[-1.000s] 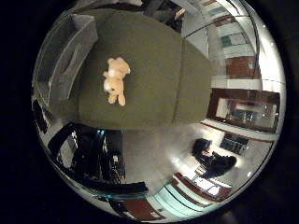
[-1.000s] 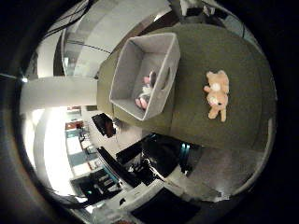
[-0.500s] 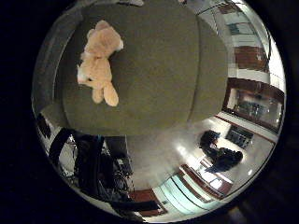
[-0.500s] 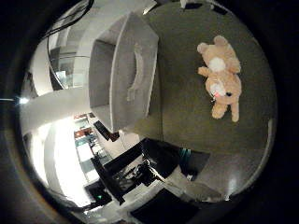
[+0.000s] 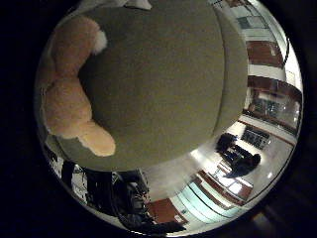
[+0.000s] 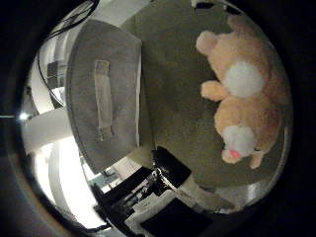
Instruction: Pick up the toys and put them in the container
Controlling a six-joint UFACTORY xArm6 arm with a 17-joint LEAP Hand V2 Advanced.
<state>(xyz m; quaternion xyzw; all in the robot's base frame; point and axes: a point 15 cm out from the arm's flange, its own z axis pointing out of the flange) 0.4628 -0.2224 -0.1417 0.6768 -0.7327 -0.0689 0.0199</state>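
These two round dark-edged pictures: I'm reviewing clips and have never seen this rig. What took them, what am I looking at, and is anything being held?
Both come from wide-angle cameras set in the palm of a robot hand on an arm, one by the thumb, one by the little finger, looking out at whatever the palm faces. Below is a green table. On it lies a tan plush rabbit, filling much of the view, so the palm is close to it. Beside the rabbit stands a grey fabric container with a strap handle on its side. No part of the hand shows, and the rabbit lies on the table, not lifted.
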